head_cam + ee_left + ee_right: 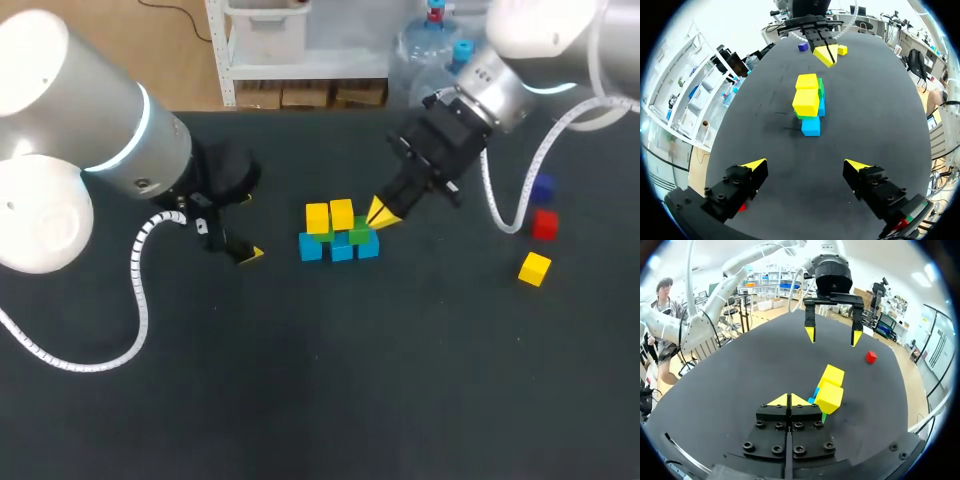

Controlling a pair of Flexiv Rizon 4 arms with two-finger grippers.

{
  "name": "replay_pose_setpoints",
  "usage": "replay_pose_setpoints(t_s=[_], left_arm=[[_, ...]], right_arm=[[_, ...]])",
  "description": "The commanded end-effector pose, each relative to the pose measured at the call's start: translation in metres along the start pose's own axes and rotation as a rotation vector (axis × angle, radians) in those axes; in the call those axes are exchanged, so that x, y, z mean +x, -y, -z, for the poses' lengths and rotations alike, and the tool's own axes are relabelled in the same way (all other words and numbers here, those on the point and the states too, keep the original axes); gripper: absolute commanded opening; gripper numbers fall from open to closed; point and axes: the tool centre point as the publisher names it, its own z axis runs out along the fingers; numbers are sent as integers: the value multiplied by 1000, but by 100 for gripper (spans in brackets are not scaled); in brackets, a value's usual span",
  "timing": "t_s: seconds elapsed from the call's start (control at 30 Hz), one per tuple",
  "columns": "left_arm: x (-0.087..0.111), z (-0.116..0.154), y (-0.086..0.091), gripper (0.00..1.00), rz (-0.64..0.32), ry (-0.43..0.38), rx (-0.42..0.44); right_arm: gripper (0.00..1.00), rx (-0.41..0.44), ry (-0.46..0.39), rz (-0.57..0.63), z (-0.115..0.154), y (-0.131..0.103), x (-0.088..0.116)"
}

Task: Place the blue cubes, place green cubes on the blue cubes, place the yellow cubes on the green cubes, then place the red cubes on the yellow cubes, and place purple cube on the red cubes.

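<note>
Head view: a row of 3 blue cubes (310, 248) carries green cubes (358, 234) and 2 yellow cubes (317, 217). The right gripper (383, 213), tips together and empty, is just beside the row's end.

Left wrist view: the left gripper (805, 165) has its fingers apart and empty, with the yellow cubes ahead.

Right wrist view: 1 red cube (870, 357) lies apart from the yellow cubes.

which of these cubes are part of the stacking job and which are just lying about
Job: blue cubes, green cubes, yellow cubes in the stack; loose yellow cube, red cube, second red cube, purple cube.
Lying about: none; the loose ones are not yet stacked.
</note>
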Motion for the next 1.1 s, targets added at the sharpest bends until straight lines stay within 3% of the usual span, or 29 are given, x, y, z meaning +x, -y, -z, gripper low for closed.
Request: replay_pose_setpoints(t_s=[0.03, 1.1], left_arm=[[1, 0, -1, 100, -3, 5, 4], [1, 0, -1, 100, -3, 5, 4]], right_arm=[[0, -10, 4, 2, -2, 4, 1], [0, -28, 17, 2, -11, 5, 2]])
